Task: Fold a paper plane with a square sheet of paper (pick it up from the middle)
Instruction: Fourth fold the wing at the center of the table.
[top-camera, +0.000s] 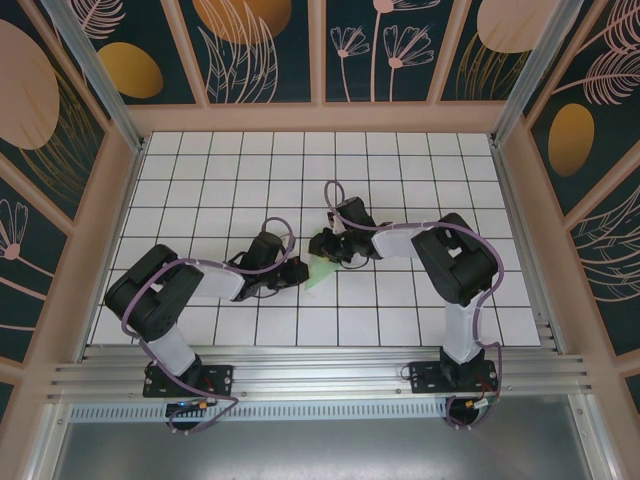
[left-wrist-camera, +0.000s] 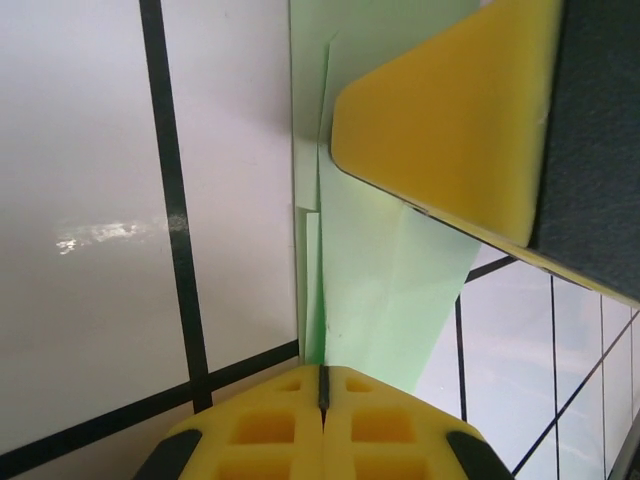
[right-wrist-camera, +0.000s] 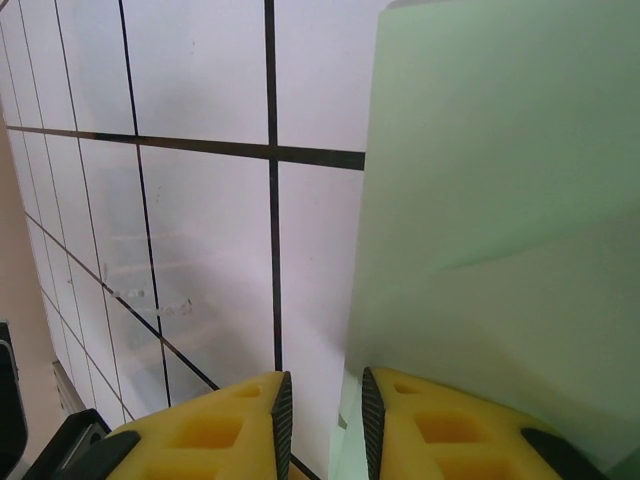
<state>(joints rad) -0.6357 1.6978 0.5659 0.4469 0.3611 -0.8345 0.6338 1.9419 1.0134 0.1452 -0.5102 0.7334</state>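
Midway through folding, seemingly, the left gripper (left-wrist-camera: 322, 385) was clamped onto an edge of the layered green paper (left-wrist-camera: 390, 280), mid-frame in the top view, the right gripper (right-wrist-camera: 323, 385) narrowly parted alongside; next, the crease probably needed pressing flat without slippage.
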